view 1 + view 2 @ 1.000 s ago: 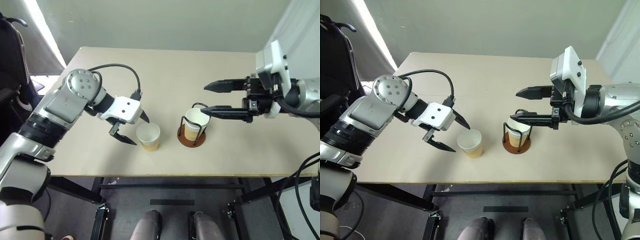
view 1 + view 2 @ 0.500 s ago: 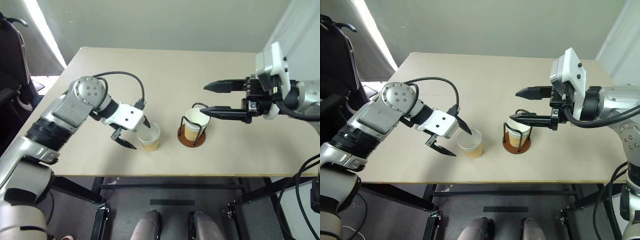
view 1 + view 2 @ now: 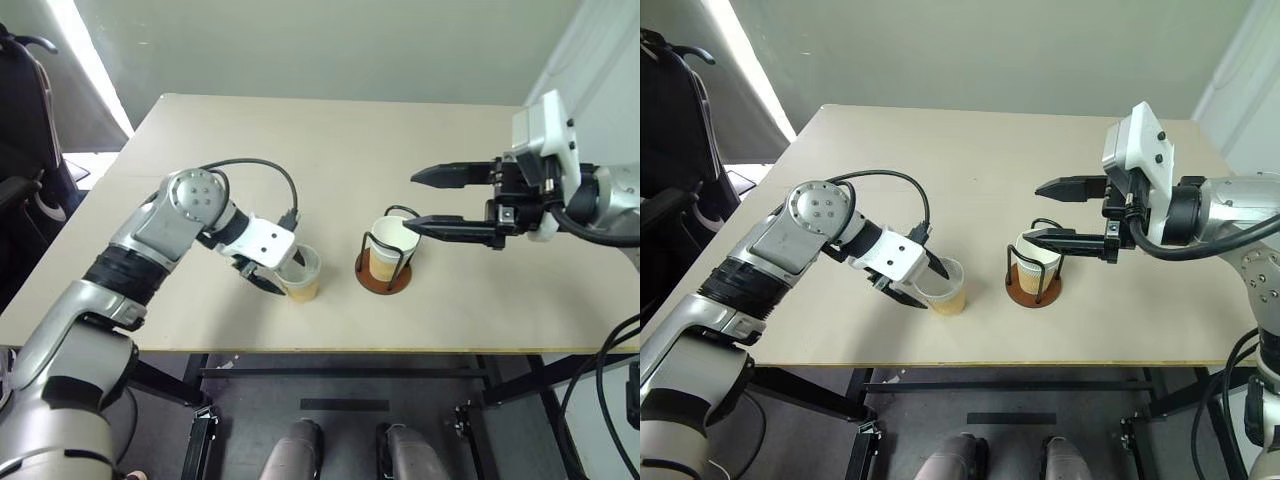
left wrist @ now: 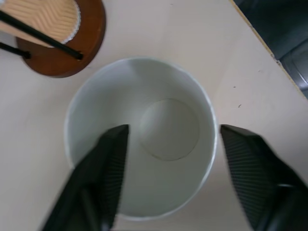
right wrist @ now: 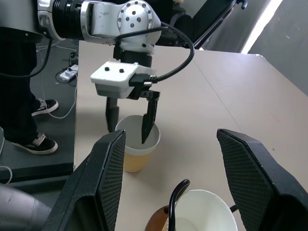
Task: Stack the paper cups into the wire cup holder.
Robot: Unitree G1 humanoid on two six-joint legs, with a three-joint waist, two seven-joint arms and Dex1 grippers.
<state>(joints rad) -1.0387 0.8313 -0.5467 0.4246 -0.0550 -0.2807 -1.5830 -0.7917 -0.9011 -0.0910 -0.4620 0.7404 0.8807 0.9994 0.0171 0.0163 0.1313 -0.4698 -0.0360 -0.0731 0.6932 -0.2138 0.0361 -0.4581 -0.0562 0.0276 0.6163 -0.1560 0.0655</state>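
A beige table [image 3: 330,150] holds a loose paper cup [image 3: 300,273] standing upright near its front edge, with the wire cup holder [image 3: 384,262] just to the robot's right of it, close but apart. The holder's rust-brown round base carries thin black wire loops, and another paper cup [image 3: 391,246] sits upright inside them. The left gripper [image 3: 283,276] reaches down over the loose cup: one black finger [image 4: 108,163] dips inside the white rim, the other finger [image 4: 250,163] stands outside the wall with a gap, so the claw straddles the wall without pinching it, not yet grasping. The right gripper [image 3: 430,200] hangs above the holder, pointing across the table, its two fingers spread wide apart and holding nothing.
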